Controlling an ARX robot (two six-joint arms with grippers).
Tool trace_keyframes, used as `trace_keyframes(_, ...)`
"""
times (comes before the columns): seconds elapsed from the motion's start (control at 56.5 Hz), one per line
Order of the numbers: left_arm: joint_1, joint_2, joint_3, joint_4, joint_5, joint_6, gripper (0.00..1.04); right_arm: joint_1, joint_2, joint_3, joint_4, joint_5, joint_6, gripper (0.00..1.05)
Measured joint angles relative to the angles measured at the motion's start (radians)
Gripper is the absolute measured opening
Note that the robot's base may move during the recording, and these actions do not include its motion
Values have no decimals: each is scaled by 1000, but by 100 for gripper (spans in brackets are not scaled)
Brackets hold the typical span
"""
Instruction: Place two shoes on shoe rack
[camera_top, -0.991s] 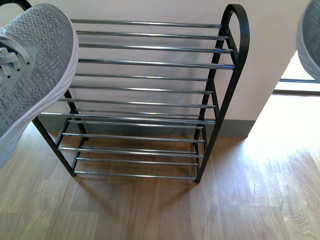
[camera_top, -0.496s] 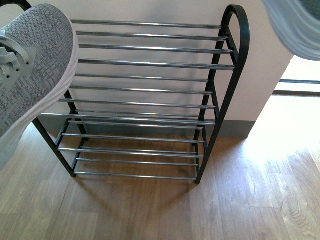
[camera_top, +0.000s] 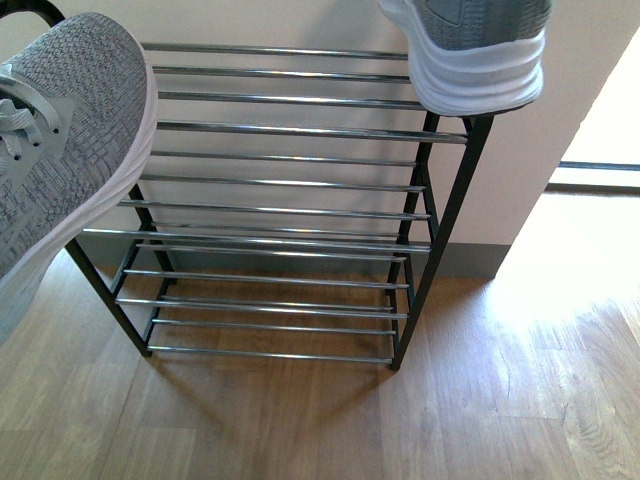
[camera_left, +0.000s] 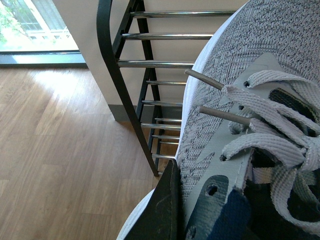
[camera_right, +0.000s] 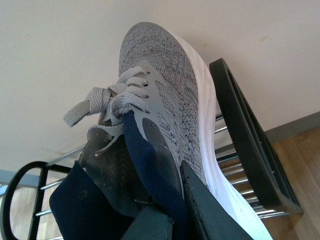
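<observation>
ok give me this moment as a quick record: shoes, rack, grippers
left-hand shoe: in the air, toe up, in front of the rack's left end
right-hand shoe: heel toward the camera, over the top tier's right end; contact unclear
shoe rack: standing against the wall, no shoe on its lower tiers
left gripper: shut on left-hand shoe at its collar
right gripper: shut on right-hand shoe at its collar
floor: wood

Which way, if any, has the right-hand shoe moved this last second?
Yes. The right shoe has moved left from the picture's edge and now hangs over the right side frame of the rack, hiding its arched top.
</observation>
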Motion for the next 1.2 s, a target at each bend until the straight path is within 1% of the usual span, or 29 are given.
trace_keyframes(0.248,0,0,0,0,0,0,2,12,128,69,-29,21,15,1)
trace_keyframes(0.814,0,0,0,0,0,0,2,-42,255,175,-43,22,42,1)
trace_keyframes(1.133,0,0,0,0,0,0,2,-61,281,188,-31,21,39,1)
trace_keyframes(1.168,0,0,0,0,0,0,2,-62,281,188,-19,18,34,6)
trace_keyframes(1.204,0,0,0,0,0,0,2,-63,281,188,-5,16,27,15)
